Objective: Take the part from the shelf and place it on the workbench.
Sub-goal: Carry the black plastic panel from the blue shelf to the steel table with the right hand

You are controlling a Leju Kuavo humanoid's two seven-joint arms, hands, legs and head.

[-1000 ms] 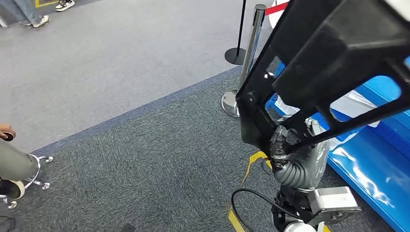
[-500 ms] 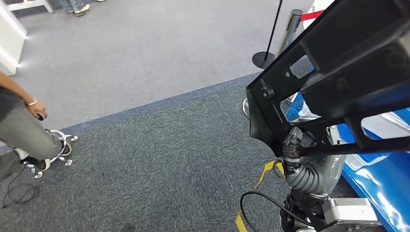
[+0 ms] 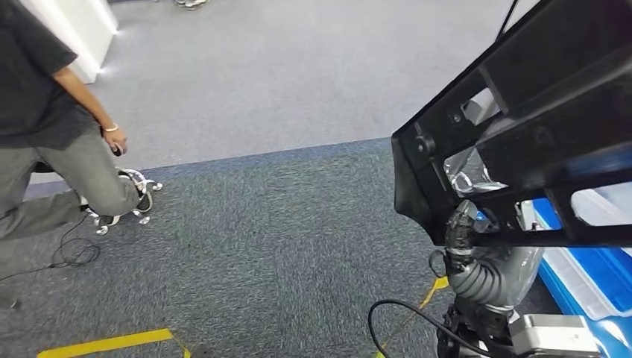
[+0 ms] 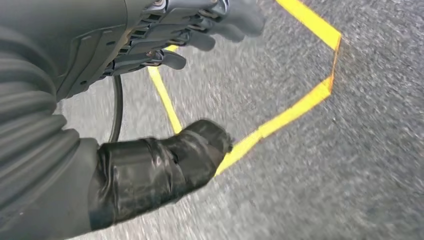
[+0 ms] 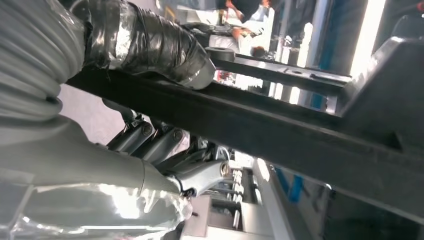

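Observation:
The part [image 3: 522, 127] is a large black frame of bars, held up at the right of the head view. My right hand [image 3: 460, 237] grips one of its lower bars from below. In the right wrist view the taped thumb [image 5: 150, 45] lies over the black bar [image 5: 280, 130] and the fingers [image 5: 165, 145] wrap beneath it. My left hand [image 4: 165, 75] hangs over the dark carpet with nothing in it, its fingers apart from the black-taped thumb [image 4: 165, 165].
A person [image 3: 45, 134] crouches at the left beside a chair base on casters [image 3: 127, 201], with a cable on the floor. Blue bins [image 3: 596, 276] stand at the right. Yellow tape [image 3: 112, 343] marks the carpet; a white cabinet [image 3: 74, 30] stands at the far left.
The whole view has swung as the camera turned: the stanchion has nearly left the picture and the person has come further in at the left. The part stays in my right hand.

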